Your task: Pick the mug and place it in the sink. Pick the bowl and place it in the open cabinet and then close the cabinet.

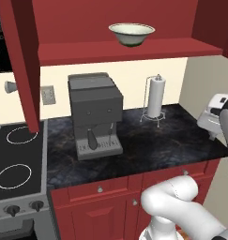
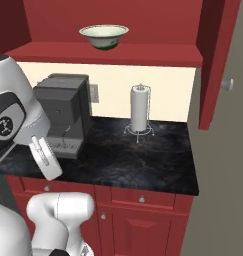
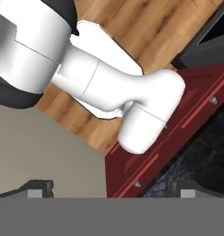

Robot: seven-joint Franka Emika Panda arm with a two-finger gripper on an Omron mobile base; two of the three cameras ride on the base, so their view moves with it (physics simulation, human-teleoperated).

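Red drawer fronts [image 1: 99,188] with small round silver knobs ran along the near edge of the scene, below a dark, marbled countertop [image 1: 153,150]; the white arm [image 1: 178,208] rose in front of them. At the near left lay a black stovetop [image 1: 14,164] with white ring burners, its control knobs facing forward. In the hand view the gripper [image 3: 113,189] looked down past the counter edge toward a wooden floor [image 3: 127,18]; its two dark fingertips [image 3: 37,188] stood far apart, spread wide with nothing between them. On the counter, toward the left, stood a grey coffee machine [image 1: 94,117]; farther back and to the right, well apart from it, an upright white paper-towel roll [image 1: 155,97] sat on a wire stand, near the cream back wall [image 1: 134,79]; a wall socket [image 1: 48,95] showed on that wall to the left of the machine. Above, the cabinet [image 1: 125,49] stood open; its left door [image 1: 22,61] hung swung outward over the stove side, and its right door [image 2: 218,60], with a round silver knob [image 2: 227,84], swung outward at the right. On the red shelf of the cabinet, farthest from the cameras, rested the bowl [image 1: 132,33], cream-white with a thin dark green rim, upright on its green foot, roughly mid-shelf and clear of both doors.
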